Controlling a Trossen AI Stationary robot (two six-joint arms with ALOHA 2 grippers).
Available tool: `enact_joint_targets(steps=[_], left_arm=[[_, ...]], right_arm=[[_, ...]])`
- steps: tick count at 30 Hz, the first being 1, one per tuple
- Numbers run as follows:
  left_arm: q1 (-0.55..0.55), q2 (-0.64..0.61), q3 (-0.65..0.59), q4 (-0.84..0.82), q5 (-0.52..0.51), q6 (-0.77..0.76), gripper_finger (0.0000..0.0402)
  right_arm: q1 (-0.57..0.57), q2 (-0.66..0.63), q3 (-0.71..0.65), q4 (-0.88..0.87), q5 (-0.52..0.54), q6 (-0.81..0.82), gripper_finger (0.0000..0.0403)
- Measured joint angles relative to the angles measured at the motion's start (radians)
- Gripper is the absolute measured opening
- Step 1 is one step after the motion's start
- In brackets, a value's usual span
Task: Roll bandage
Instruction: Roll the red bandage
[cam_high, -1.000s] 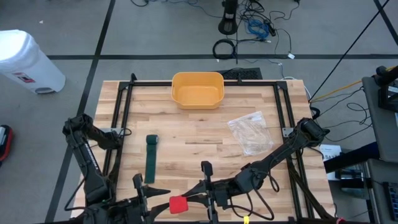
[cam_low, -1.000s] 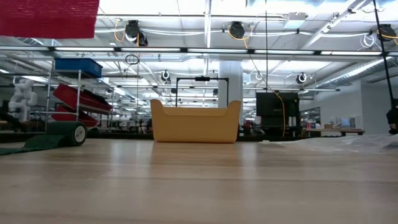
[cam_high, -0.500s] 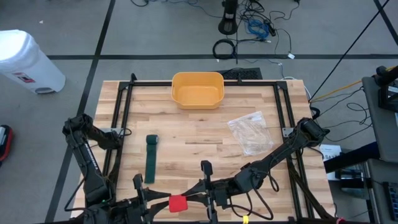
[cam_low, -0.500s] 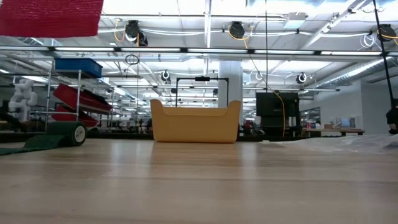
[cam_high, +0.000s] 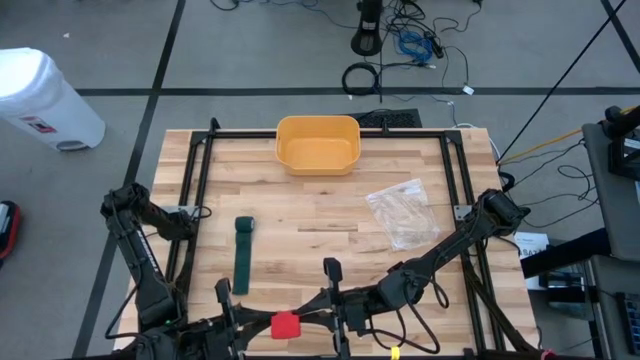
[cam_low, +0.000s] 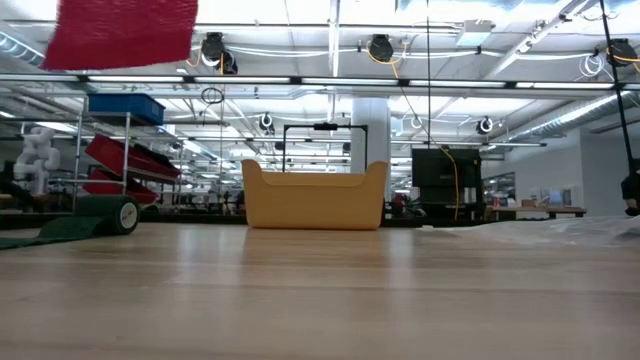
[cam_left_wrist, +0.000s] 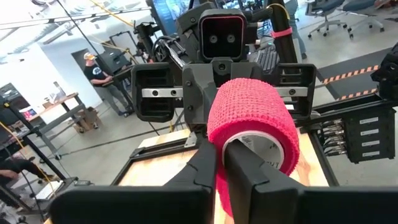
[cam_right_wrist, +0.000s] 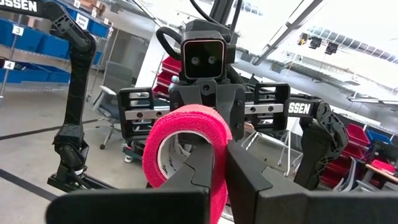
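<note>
The red bandage roll (cam_high: 286, 326) is being held above the near edge of the bench (cam_high: 330, 215), gripped by both the left gripper (cam_left_wrist: 219, 158) and the right gripper (cam_right_wrist: 219, 163), each closed tight on its rim. A green bandage (cam_high: 243, 253) is lying partly unrolled on the bench.

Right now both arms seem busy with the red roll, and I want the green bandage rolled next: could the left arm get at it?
Probably not yet. The left end effector is shut on the red roll, shared with the right end effector. The green bandage lies open nearby on the table, with nothing blocking it.
</note>
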Motion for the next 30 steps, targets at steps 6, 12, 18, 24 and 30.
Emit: enact_joint_targets(steps=[6, 12, 18, 24, 30], left_arm=[[-0.003, 0.000, 0.000, 0.000, 0.002, 0.001, 0.0025], [-0.003, 0.000, 0.000, -0.002, 0.001, 0.002, 0.0028], [-0.001, 0.000, 0.000, -0.001, -0.006, 0.002, 0.0029], [-0.002, 0.000, 0.000, 0.000, -0.006, 0.002, 0.0029], [-0.002, 0.000, 0.000, 0.003, -0.004, 0.001, 0.0029]], right_arm=[[0.003, 0.000, 0.000, -0.001, 0.000, -0.013, 0.0022], [0.008, 0.000, 0.000, -0.014, 0.023, -0.011, 0.0058], [0.040, -0.006, 0.000, -0.022, 0.204, -0.070, 0.0101], [0.095, -0.040, 0.000, -0.082, 0.361, -0.096, 0.0121], [0.168, -0.077, 0.000, -0.276, 0.500, -0.044, 0.0122]])
